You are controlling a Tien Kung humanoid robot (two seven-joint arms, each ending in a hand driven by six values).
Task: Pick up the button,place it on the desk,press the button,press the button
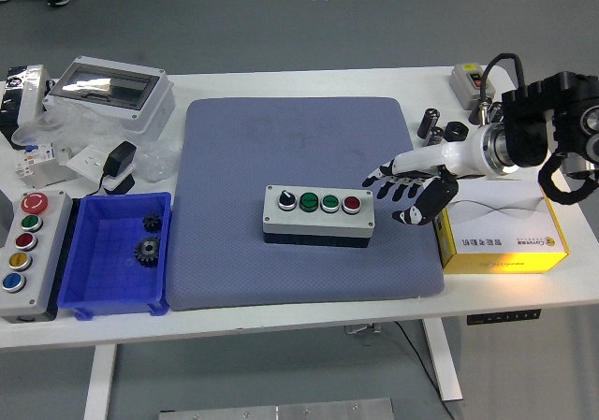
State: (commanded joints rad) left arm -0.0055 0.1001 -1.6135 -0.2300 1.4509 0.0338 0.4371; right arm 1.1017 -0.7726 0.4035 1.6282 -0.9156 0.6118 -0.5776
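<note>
A grey button box (318,214) with a black selector, two green buttons and one red button lies on the blue-grey mat (299,139), near its middle front. My right hand (404,188), white with black fingertips, hovers just right of the box with fingers spread and holding nothing. Its fingertips (372,178) point left toward the red button (351,204), a short gap away. The left arm is out of the picture.
A yellow carton (501,228) sits under my right forearm. A blue bin (117,252) with gears and a second button box (23,252) stand at the left. Clutter lines the back left, small black parts and a switch box (471,80) the back right.
</note>
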